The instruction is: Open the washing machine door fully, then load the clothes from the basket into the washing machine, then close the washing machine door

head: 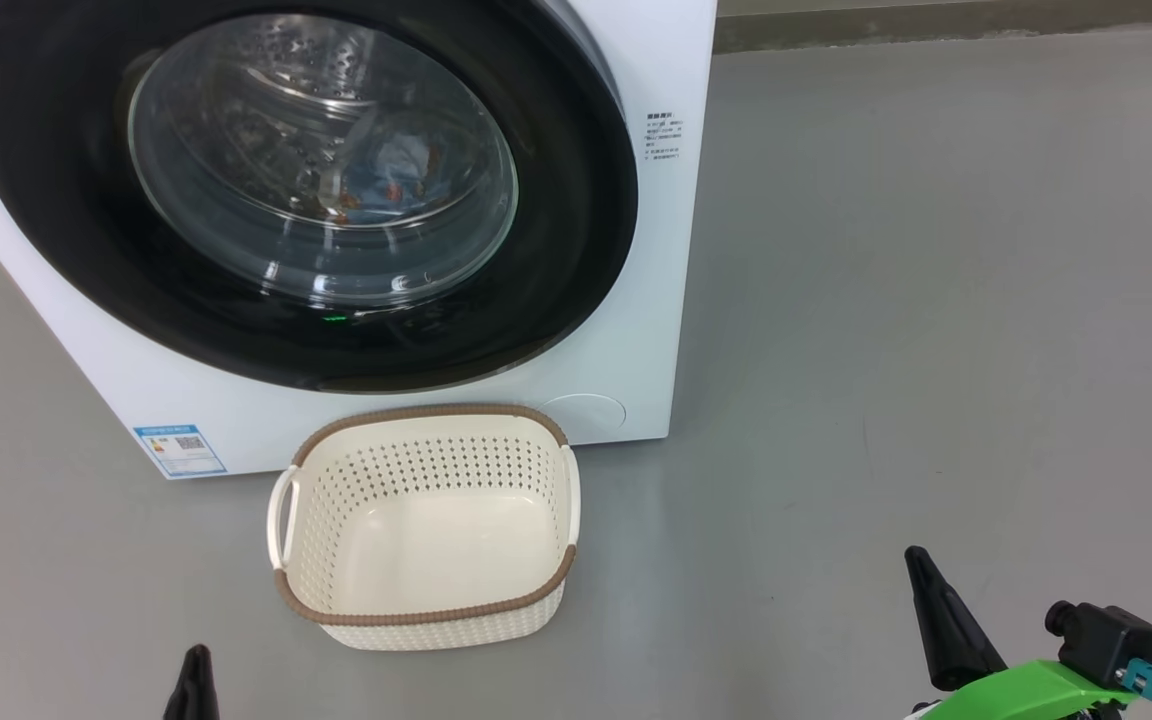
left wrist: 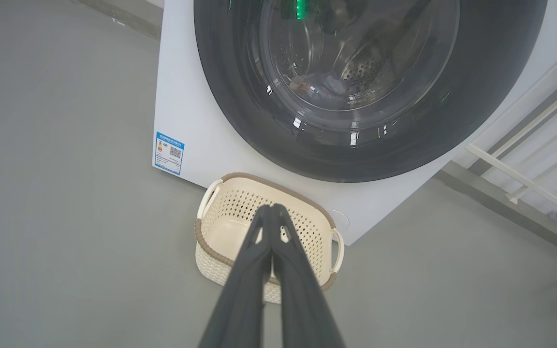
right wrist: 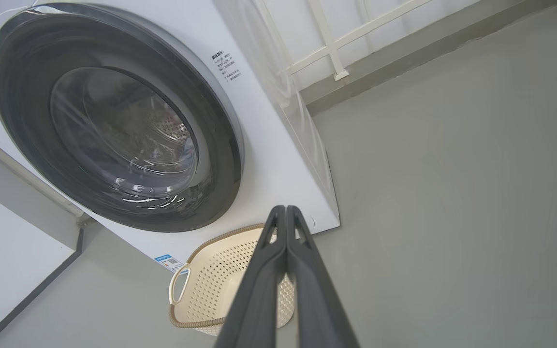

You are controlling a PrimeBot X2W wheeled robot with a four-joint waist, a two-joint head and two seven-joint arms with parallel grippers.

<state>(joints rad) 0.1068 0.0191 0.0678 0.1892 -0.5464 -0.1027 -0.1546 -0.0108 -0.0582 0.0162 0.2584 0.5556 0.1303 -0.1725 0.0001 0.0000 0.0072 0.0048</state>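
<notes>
The washing machine stands on the floor with its round black door closed flat against the front. Through the glass window I make out the clothes, blue with orange bits, lying in the drum. The cream basket sits empty right in front of the machine. My left gripper is shut at the lower left, short of the basket, and holds nothing. My right gripper is shut at the lower right, well to the right of the basket. Both pairs of fingers are pressed together in the wrist views.
Grey floor stretches wide to the right of the machine. A white railing and a wall base run behind it. A blue label sticker marks the machine's lower left corner.
</notes>
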